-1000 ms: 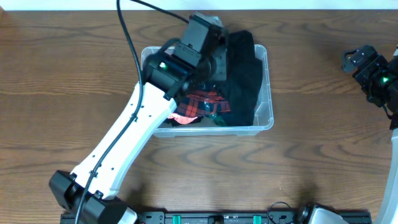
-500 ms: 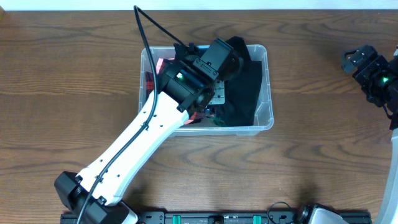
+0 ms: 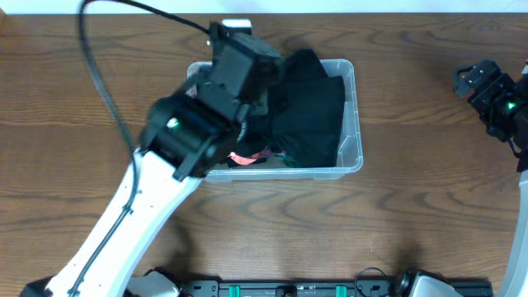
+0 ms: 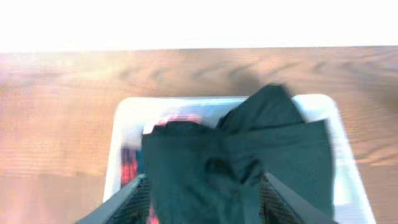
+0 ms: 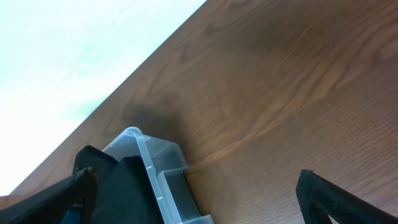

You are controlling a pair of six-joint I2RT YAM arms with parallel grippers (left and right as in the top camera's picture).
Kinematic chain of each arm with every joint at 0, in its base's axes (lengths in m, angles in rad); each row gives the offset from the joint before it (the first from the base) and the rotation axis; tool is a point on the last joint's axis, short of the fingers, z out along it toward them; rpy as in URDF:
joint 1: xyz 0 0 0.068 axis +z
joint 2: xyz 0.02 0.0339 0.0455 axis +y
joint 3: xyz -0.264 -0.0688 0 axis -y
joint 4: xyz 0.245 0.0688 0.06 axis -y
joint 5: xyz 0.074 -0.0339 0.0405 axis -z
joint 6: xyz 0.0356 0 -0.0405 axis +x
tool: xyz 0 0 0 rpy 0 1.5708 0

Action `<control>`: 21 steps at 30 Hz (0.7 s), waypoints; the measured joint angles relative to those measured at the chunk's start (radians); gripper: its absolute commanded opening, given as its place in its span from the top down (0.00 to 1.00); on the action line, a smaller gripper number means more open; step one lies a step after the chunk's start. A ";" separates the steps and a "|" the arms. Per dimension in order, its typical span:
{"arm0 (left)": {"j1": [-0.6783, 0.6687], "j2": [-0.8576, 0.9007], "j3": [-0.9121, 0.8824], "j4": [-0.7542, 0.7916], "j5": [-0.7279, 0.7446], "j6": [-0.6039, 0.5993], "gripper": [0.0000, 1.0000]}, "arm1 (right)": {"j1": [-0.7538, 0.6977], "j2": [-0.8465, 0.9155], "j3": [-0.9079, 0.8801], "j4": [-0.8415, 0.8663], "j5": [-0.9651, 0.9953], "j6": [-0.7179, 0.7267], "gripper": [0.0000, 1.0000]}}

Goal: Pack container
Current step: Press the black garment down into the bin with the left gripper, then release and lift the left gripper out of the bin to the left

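Observation:
The clear plastic container (image 3: 353, 124) stands at the back middle of the table. A black garment (image 3: 309, 115) fills its right and middle, and a red plaid cloth (image 3: 247, 157) shows at its front left. My left gripper (image 3: 247, 70) hangs over the container's left half. In the left wrist view its jaws (image 4: 202, 205) are open, spread on either side of the black garment (image 4: 261, 143), above the container (image 4: 124, 109). My right gripper (image 3: 483, 87) is open and empty at the far right; in its wrist view its jaws (image 5: 196, 180) frame the container's corner (image 5: 165, 180).
The white left arm (image 3: 140, 206) runs from the front left up over the container, its black cable (image 3: 99, 82) looping over the left of the table. Bare wooden table (image 3: 429, 206) lies between the container and the right arm.
My left arm has swung back toward the container's far left corner and lifted. The black garment now lies uncovered across the right and middle of the container. The right arm has not moved.

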 measured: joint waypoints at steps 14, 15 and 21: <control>0.002 0.532 -0.017 -0.193 0.047 -0.008 0.54 | 0.000 0.000 0.000 0.000 0.000 0.000 0.01; 0.001 0.543 -0.014 -0.204 0.049 -0.029 0.54 | 0.000 0.000 0.000 0.000 0.000 0.000 0.01; 0.002 0.571 0.016 -0.227 0.064 -0.098 0.54 | 0.000 0.000 0.000 0.000 0.000 0.000 0.01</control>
